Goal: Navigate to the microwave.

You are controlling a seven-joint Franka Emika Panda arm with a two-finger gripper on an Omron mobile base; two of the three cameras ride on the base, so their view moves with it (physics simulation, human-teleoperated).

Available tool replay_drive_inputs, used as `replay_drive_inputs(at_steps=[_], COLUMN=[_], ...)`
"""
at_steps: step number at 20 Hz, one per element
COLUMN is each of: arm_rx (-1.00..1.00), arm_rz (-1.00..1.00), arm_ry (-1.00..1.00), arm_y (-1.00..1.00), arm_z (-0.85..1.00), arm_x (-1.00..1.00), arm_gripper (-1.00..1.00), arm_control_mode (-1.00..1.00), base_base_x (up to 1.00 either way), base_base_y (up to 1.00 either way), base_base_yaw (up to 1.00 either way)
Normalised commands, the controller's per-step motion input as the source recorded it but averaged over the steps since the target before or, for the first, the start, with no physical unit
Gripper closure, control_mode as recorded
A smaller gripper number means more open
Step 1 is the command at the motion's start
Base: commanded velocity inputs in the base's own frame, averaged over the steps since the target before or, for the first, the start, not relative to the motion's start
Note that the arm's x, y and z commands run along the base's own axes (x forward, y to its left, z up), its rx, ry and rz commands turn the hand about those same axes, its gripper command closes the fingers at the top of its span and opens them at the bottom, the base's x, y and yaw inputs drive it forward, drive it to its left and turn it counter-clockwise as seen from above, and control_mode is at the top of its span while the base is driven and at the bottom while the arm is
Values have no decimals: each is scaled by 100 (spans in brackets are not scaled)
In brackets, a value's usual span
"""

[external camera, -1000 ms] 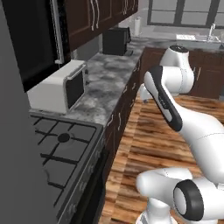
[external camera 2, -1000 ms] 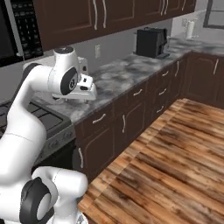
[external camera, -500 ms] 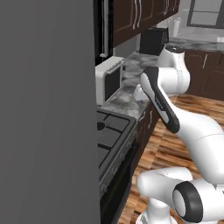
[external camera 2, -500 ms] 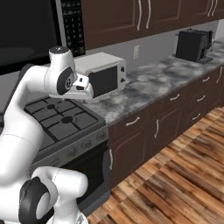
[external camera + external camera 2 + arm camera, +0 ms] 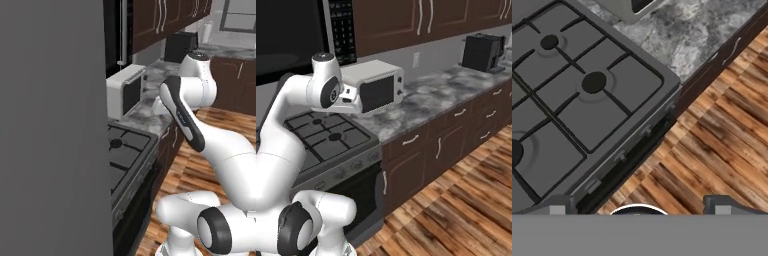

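The microwave (image 5: 373, 86) is a large black box with a keypad. It hangs above the gas stove (image 5: 326, 142). In the left base view the microwave (image 5: 125, 90) sits above the stove (image 5: 131, 150), partly behind a grey panel. A corner of a toaster oven shows at the top of the hand view. My gripper (image 5: 639, 207) hangs over the stove's front edge, open, with nothing between its fingertips.
A tall flat grey panel (image 5: 50, 125) blocks the left of the left base view. The large black microwave (image 5: 286, 35) hangs above the burners. A black box appliance (image 5: 481, 51) stands farther along the counter. Wooden floor (image 5: 456, 210) lies in front of the dark cabinets.
The whole picture has shifted in both base views, so the base has moved. The microwave is now nearer and more central, and the stove lies under the hand. The arm's pose looks the same.
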Motion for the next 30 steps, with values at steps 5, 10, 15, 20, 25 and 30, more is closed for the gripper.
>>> replay_drive_inputs(at_steps=[5,10,15,20,25,30], arm_rx=[0,0,0,0,0,0], arm_rz=[0,0,0,0,0,0], arm_ry=[0,0,0,0,0,0], arm_y=[0,0,0,0,0,0], arm_z=[0,0,0,0,0,0], arm_x=[0,0,0,0,0,0], arm_gripper=[-100,-100,-100,-100,-100,-100], arm_control_mode=[100,100,100,100,100,100], base_base_x=[37,9,0,0,15,30], base_base_y=[-53,-2,32,41,13,-48], base_base_yaw=[28,44,56,65,66,36])
